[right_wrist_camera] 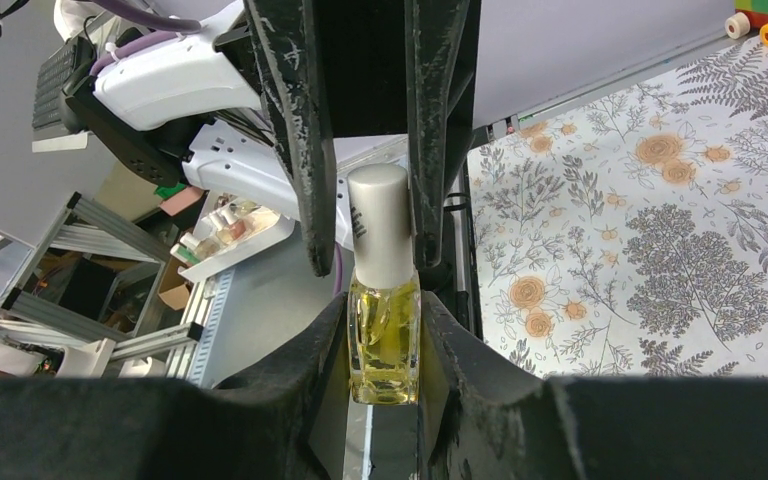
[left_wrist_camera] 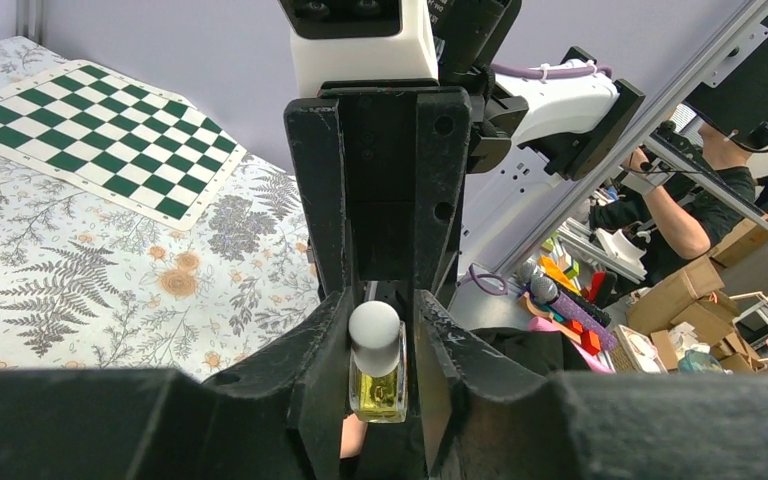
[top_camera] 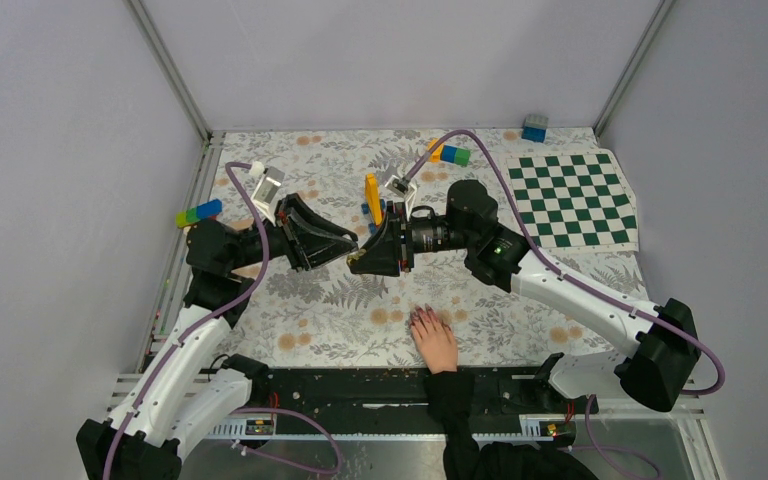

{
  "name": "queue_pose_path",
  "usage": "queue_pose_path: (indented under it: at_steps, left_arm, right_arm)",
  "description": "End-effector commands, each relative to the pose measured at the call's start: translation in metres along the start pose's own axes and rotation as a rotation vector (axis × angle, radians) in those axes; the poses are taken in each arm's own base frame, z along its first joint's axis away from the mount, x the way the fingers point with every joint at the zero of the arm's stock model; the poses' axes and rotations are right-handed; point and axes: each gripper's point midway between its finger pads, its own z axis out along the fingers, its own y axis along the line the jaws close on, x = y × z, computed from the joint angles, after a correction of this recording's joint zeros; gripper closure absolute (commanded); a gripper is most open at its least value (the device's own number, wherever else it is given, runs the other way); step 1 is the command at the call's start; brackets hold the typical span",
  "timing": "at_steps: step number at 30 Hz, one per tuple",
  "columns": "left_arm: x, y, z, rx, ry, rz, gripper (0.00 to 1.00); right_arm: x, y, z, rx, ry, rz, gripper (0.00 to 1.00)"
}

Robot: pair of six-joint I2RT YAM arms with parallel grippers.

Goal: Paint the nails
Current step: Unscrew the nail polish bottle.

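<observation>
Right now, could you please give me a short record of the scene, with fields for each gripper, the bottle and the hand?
right gripper: shut on the glass body of the polish bottle
left gripper: jaws flank the white cap; contact unclear
bottle contents: yellowish liquid, cap on
hand: flat on the floral cloth, near edge, black sleeve
nails: dark, well apart from both grippers
</observation>
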Motion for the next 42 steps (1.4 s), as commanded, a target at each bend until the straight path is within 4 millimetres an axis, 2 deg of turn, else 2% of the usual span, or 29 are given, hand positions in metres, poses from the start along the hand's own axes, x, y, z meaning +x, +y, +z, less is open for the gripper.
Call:
queue_pose_path:
  at_steps: [1, 4, 8, 9, 16, 23, 28, 33, 36, 42]
  left_arm:
    - [-0.014, -0.012, 0.001, 0.021, -0.041, 0.072, 0.73]
    - [-0.014, -0.012, 0.001, 0.021, -0.041, 0.071, 0.82]
    - [-0.014, -0.011, 0.001, 0.02, -0.04, 0.068, 0.99]
    - [-0.014, -0.011, 0.001, 0.019, -0.041, 0.069, 1.0]
    - [-0.015, -0.002, 0.001, -0.025, -0.056, 0.055, 1.0]
    - [-0.011, 0.032, 0.001, -0.178, -0.063, -0.028, 1.0]
    - [-0.007, 0.055, -0.001, -0.282, -0.076, -0.085, 1.0]
    - [0.0, 0.076, -0.004, -0.368, -0.071, -0.142, 1.0]
    - [0.002, 0.081, -0.004, -0.383, -0.067, -0.154, 1.0]
    - [0.0, 0.086, -0.007, -0.419, -0.068, -0.13, 1.0]
  right_arm:
    - [-0.015, 0.012, -0.005, -0.04, -0.038, -0.054, 1.0]
    - [-0.014, 0.011, -0.005, -0.036, -0.038, -0.054, 1.0]
    - [-0.014, 0.003, -0.004, -0.005, -0.047, -0.054, 1.0]
    - [-0.015, -0.001, -0.004, 0.016, -0.052, -0.055, 1.0]
    - [-0.024, -0.043, -0.01, 0.27, -0.113, -0.08, 1.0]
    - [-0.021, -0.079, -0.018, 0.589, -0.121, -0.185, 1.0]
    - [-0.023, -0.103, -0.032, 0.852, -0.143, -0.236, 1.0]
    - [-0.018, -0.109, -0.025, 0.959, -0.104, -0.3, 1.0]
    - [-0.011, -0.114, -0.018, 0.976, -0.079, -0.316, 1.0]
    - [-0.004, -0.118, -0.017, 0.968, -0.097, -0.298, 1.0]
